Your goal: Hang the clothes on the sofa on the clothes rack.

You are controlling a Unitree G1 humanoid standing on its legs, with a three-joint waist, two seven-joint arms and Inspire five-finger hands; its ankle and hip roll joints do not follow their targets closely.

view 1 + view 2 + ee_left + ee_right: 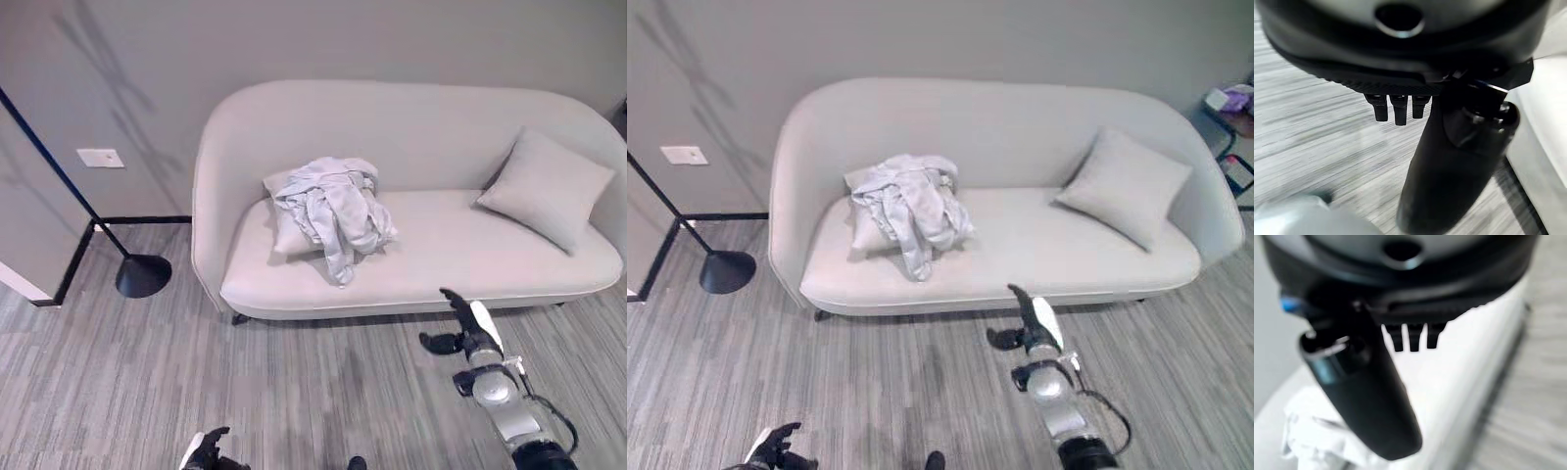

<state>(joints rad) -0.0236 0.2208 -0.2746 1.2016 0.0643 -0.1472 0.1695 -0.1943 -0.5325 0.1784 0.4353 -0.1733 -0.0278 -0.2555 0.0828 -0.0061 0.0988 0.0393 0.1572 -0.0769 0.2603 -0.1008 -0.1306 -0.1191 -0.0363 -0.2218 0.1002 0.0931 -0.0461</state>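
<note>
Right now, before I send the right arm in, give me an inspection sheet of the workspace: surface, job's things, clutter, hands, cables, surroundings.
Surface: pale sofa, seat mostly bare; grey striped floor in front.
Job's things: crumpled pale clothes heaped on the sofa's left part, lying over a cushion. Clothes rack: black pole on a round base, left of the sofa.
Clutter: second cushion leaning at the sofa's right end.
Hands: right hand raised in front of the sofa's front edge, fingers straight, holding nothing, apart from the clothes. Left hand low over the floor, fingers relaxed, holding nothing.
Cables: black cable looping along the right arm near its wrist.
Surroundings: grey wall with a white wall plate; black clothes rack base left of the sofa; small stand with items at the far right.
</note>
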